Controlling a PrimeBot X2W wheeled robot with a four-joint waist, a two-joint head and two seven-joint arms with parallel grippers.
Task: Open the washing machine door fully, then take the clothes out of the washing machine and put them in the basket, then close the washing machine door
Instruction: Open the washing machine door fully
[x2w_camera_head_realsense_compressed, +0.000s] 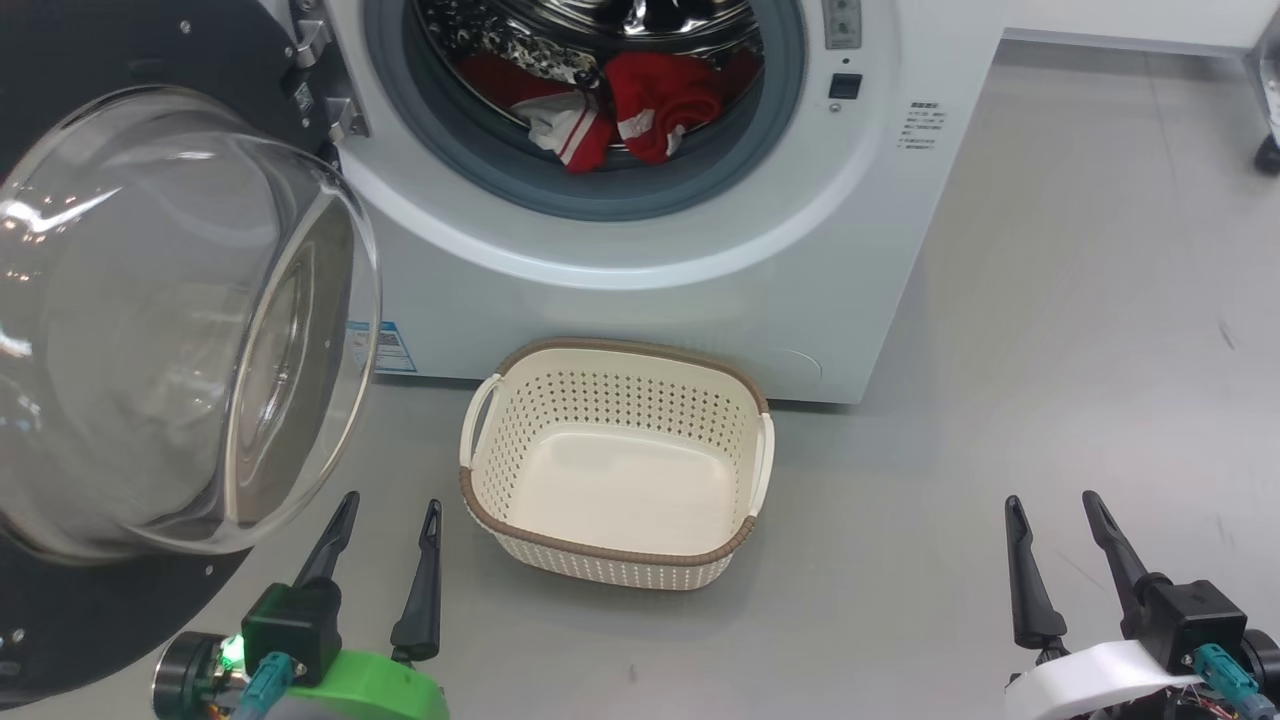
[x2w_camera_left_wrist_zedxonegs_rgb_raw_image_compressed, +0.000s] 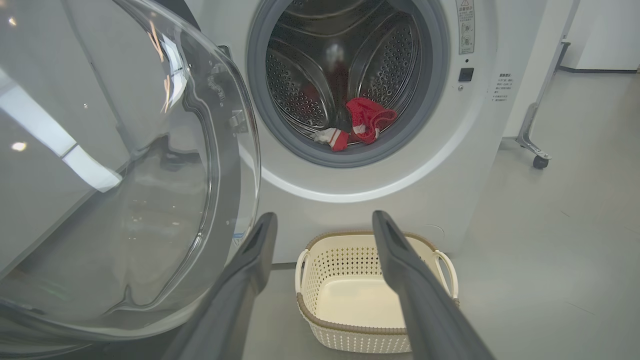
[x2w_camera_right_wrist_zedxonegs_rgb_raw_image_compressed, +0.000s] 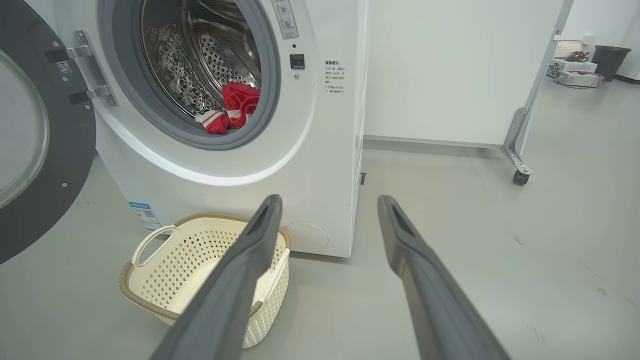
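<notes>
Head cam gives me both grippers low in frame. The left gripper (x2w_camera_head_realsense_compressed: 391, 503) has its fingers spread w/ nothing between them, just beside the glass bowl of the washing machine door (x2w_camera_head_realsense_compressed: 150, 300). The right gripper (x2w_camera_head_realsense_compressed: 1052, 498) is also spread wide & holding nothing, well apart from the basket (x2w_camera_head_realsense_compressed: 610, 395).

L wrist cam looks straight into the steel drum (x2w_camera_left_wrist_zedxonegs_rgb_raw_image_compressed: 340, 60), paddles & perforations clear. R wrist cam comes in at an angle, so I get the hinge brackets (x2w_camera_right_wrist_zedxonegs_rgb_raw_image_compressed: 90, 95), the side of the washing machine (x2w_camera_right_wrist_zedxonegs_rgb_raw_image_compressed: 320, 165) & a white partition (x2w_camera_right_wrist_zedxonegs_rgb_raw_image_compressed: 450, 70) on a caster beyond.

The clothes (x2w_camera_head_realsense_compressed: 650, 110) are bunched in two red lumps w/ white stripes & panels, low at the front of the drum, by the grey gasket (x2w_camera_head_realsense_compressed: 600, 200). The door hangs swung out to the left. The basket sits on the floor in front of the machine, below the opening, plain cream bottom showing.
</notes>
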